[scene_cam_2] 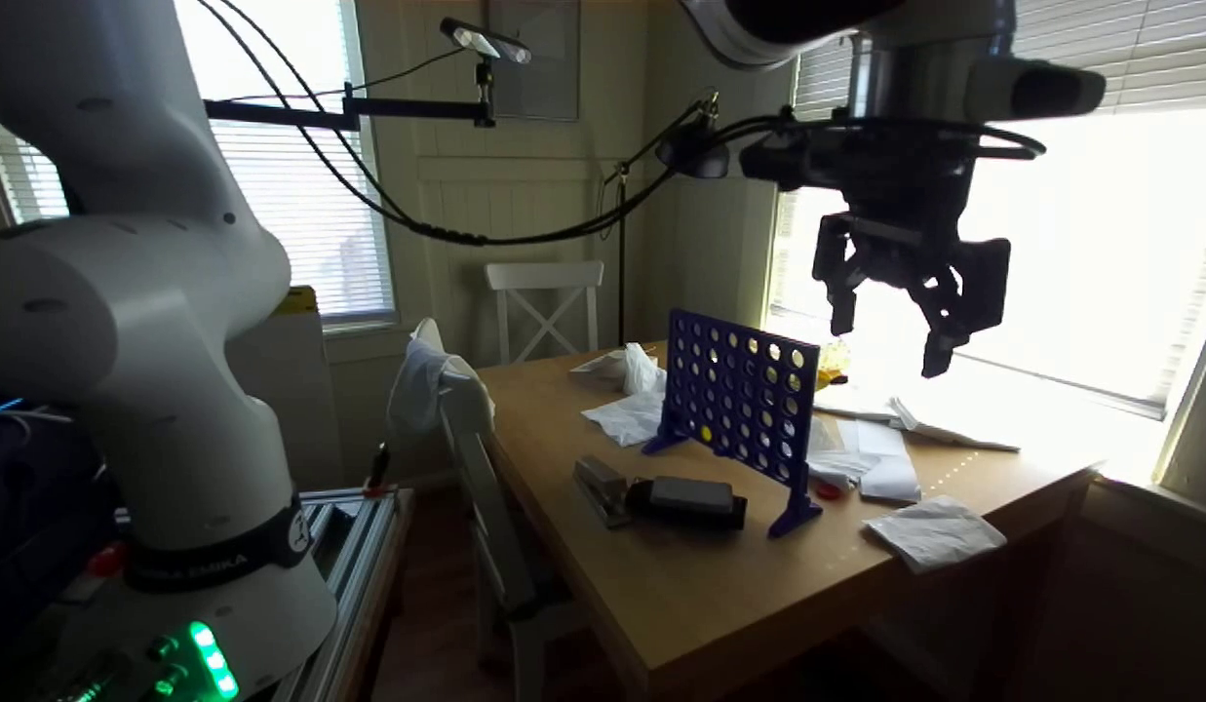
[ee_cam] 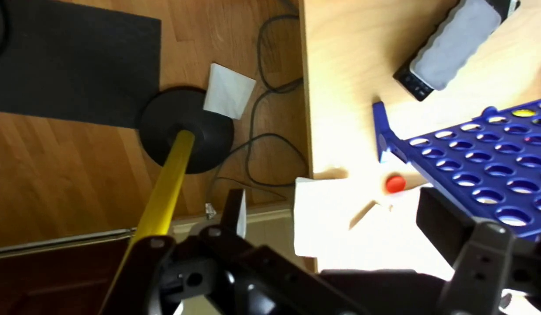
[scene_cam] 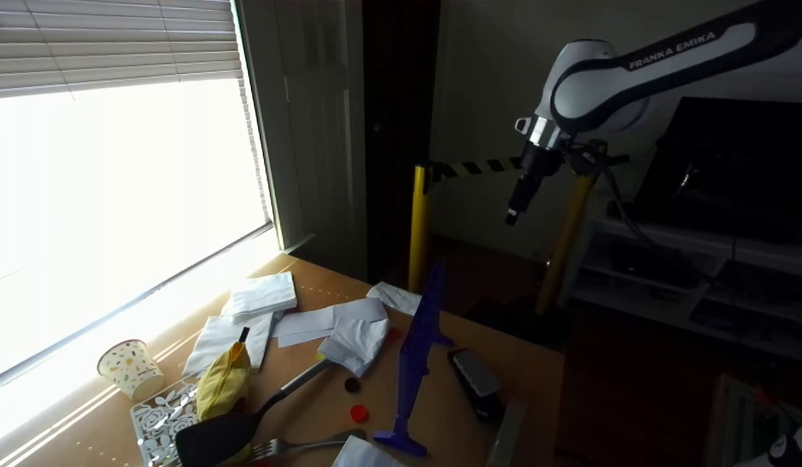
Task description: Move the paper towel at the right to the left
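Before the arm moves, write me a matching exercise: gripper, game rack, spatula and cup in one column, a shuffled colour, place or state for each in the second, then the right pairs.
Things:
1. gripper
2. game rack
3. spatula
4. cup

Colours, places, states:
A. purple-blue, standing upright
B. pale, patterned with coloured specks
C. open, in mid-air, holding nothing
D. black-bladed, near the fork

Right pairs: 1-C, 2-A, 3-D, 4-B
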`<control>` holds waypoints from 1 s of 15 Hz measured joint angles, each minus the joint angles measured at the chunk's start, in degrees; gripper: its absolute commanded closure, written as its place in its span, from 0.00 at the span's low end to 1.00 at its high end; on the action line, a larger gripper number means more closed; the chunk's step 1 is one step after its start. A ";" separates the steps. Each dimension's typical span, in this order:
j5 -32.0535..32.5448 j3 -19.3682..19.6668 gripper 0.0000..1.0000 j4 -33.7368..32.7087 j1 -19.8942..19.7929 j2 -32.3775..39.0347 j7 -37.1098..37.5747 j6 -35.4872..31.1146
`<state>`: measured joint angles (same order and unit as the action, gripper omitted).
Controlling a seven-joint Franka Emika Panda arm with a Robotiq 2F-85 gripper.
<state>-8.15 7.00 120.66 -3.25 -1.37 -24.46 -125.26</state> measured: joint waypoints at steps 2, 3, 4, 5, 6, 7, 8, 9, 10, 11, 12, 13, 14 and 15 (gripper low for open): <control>-4.71 -0.31 0.00 -5.05 -0.11 5.60 -6.17 1.63; -5.77 -0.55 0.00 -7.80 -0.35 8.52 -7.71 3.27; -6.35 -0.86 0.00 -10.59 -0.71 11.50 -8.62 5.05; -6.50 -1.25 0.00 -13.32 -1.20 14.43 -9.14 6.75; -6.50 -1.66 0.00 -16.10 -1.76 17.43 -9.34 8.33; -6.50 -2.13 0.00 -18.76 -2.41 20.22 -9.40 9.84; -6.51 -2.68 0.00 -21.31 -3.18 22.92 -9.42 11.38; -6.50 -2.87 0.00 -23.65 -3.61 25.39 -7.30 12.07; -6.49 -2.87 0.00 -25.59 -3.76 27.50 -5.22 12.26; -6.49 -2.88 0.00 -26.96 -3.80 28.92 -4.11 12.39; -6.49 -2.91 0.00 -27.89 -3.80 29.75 -3.49 12.59; -6.49 -2.94 0.00 -28.41 -3.80 30.09 -3.08 12.80; -6.49 -2.95 0.00 -28.74 -3.80 30.15 -2.88 13.07; -6.49 -2.95 0.00 -29.00 -3.80 30.14 -2.76 13.30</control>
<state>-14.64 4.05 91.66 -7.05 28.77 -27.22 -111.96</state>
